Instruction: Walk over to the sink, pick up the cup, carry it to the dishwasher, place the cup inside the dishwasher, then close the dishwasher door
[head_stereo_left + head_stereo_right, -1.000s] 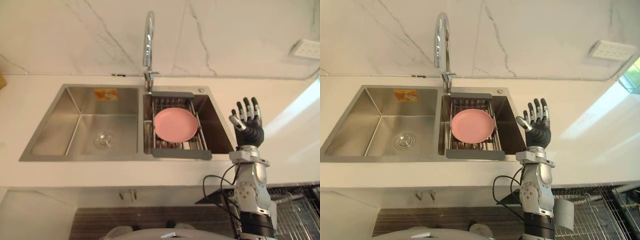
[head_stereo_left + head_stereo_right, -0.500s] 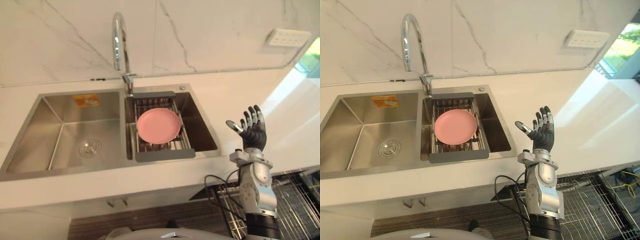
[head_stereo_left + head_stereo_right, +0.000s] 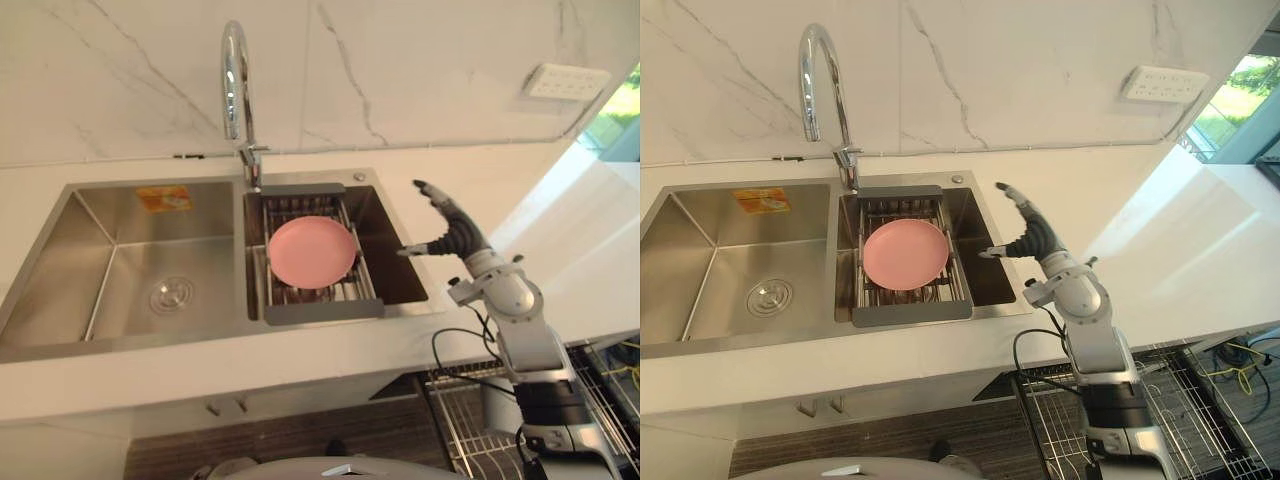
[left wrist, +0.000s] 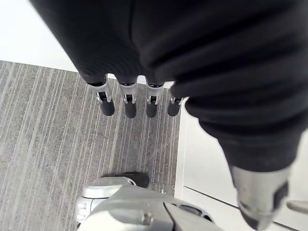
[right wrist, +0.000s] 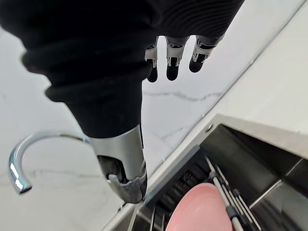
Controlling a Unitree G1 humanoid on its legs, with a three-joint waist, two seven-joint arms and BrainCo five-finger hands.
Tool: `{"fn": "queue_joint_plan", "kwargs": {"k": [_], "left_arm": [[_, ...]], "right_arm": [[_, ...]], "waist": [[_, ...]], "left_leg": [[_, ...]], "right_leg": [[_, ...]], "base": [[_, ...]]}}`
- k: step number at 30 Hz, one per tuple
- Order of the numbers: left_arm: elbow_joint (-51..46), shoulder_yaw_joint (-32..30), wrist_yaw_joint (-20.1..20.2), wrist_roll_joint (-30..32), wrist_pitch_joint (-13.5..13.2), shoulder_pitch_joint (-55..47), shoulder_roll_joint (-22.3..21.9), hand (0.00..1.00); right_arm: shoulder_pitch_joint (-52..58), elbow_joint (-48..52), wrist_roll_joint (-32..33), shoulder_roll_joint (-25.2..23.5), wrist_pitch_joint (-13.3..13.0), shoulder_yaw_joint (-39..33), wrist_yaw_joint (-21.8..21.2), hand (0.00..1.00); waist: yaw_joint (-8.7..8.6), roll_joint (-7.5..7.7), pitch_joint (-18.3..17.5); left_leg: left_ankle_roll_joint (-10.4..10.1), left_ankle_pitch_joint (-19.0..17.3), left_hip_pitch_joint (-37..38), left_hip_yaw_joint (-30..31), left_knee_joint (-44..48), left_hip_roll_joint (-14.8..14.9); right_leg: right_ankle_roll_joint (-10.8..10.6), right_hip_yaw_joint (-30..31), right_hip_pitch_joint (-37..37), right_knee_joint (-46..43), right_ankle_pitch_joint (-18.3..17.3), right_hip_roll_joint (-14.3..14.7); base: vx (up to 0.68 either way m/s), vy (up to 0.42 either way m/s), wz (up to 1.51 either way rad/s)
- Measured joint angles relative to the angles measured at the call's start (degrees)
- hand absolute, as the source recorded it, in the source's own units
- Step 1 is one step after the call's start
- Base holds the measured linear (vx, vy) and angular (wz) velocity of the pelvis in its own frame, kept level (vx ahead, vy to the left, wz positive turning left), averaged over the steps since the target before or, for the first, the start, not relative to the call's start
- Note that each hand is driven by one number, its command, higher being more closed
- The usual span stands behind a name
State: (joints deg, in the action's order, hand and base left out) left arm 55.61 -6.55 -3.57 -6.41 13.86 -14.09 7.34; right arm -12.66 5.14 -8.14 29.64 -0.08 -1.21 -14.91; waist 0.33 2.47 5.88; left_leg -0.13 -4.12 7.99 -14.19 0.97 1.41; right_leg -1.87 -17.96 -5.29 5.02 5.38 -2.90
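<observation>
A steel double sink (image 3: 130, 332) is set in the white counter. In its right basin a pink plate (image 3: 311, 252) lies on a grey-framed wire rack (image 3: 320, 310). My right hand (image 3: 456, 238) hovers above the right basin's outer rim, open, fingers spread and thumb pointing toward the plate, holding nothing. In the right wrist view its straight fingers (image 5: 172, 60) reach toward the marble wall, with the plate (image 5: 199, 211) and rack below the thumb. My left hand (image 4: 127, 103) hangs open over the striped floor beside a white cabinet.
A tall curved faucet (image 3: 233, 80) stands behind the divider between the basins. A wall outlet (image 3: 566, 82) sits at the back right. Wire dishwasher racks (image 3: 1200, 400) stick out below the counter (image 3: 570, 270) at lower right.
My right hand has swung forward and left, from the counter's front edge to above the right basin's rim, and turned its palm toward the sink. The camera has shifted slightly.
</observation>
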Motion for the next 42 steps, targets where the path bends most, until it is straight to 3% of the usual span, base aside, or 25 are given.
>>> {"fn": "queue_joint_plan", "kwargs": {"k": [5,8,14,27,33,42], "left_arm": [[-0.9,0.5,0.0,2.3,1.3,0.0,0.6,0.00],[-1.1,0.6,0.0,3.5,1.3,0.0,0.7,0.00],[-1.1,1.2,-0.1,4.4,2.6,-0.7,0.9,0.00],[-3.4,3.1,0.1,4.4,2.8,-1.1,1.7,0.00],[-3.9,4.2,0.1,4.4,2.8,-1.1,2.0,0.00],[-5.2,5.0,0.1,4.5,3.2,-1.2,2.1,0.00]], "right_arm": [[-2.8,-2.4,-6.1,0.6,-2.6,4.7,-2.3,0.00],[-4.1,-5.9,-12.0,0.6,-5.0,8.0,-1.8,0.00],[-6.1,-10.5,-20.9,0.6,-7.4,12.4,0.1,0.00],[-8.3,-17.1,-30.6,0.7,-7.4,17.2,1.4,0.00],[-8.5,-23.7,-32.9,0.5,-5.9,20.8,1.5,0.00],[-9.3,-31.7,-37.4,0.2,-4.3,21.3,8.1,0.00]], "waist": [[0.63,1.12,0.0],[1.07,1.50,0.1],[2.23,1.95,0.2],[4.11,2.75,1.1],[4.65,2.80,1.2],[5.97,2.34,2.3]], "left_leg": [[0.3,0.8,-0.1,2.0,-0.4,-0.5],[0.7,2.0,-0.1,3.1,-1.8,-1.2],[0.8,3.0,-0.6,4.4,-2.2,-1.5],[1.2,3.5,-1.1,5.1,-2.2,-2.1],[1.2,3.8,-1.8,6.5,-2.1,-2.4],[1.7,4.1,-1.9,8.0,-2.1,-3.1]], "right_leg": [[-0.1,-2.0,-0.7,0.0,-0.1,-0.5],[-0.3,-3.2,-0.7,0.0,0.0,-1.0],[-0.2,-4.5,-0.7,0.0,0.2,-1.4],[-0.6,-5.0,-0.6,0.0,0.4,-1.9],[-0.6,-6.3,-0.6,0.0,0.5,-2.3],[-0.9,-7.8,-1.1,-0.4,0.7,-2.8]], "base": [[0.00,0.020,0.19],[-0.04,0.041,0.22],[-0.03,0.030,0.14],[-0.01,0.037,0.03],[0.03,0.034,0.13],[0.02,0.035,0.08]]}}
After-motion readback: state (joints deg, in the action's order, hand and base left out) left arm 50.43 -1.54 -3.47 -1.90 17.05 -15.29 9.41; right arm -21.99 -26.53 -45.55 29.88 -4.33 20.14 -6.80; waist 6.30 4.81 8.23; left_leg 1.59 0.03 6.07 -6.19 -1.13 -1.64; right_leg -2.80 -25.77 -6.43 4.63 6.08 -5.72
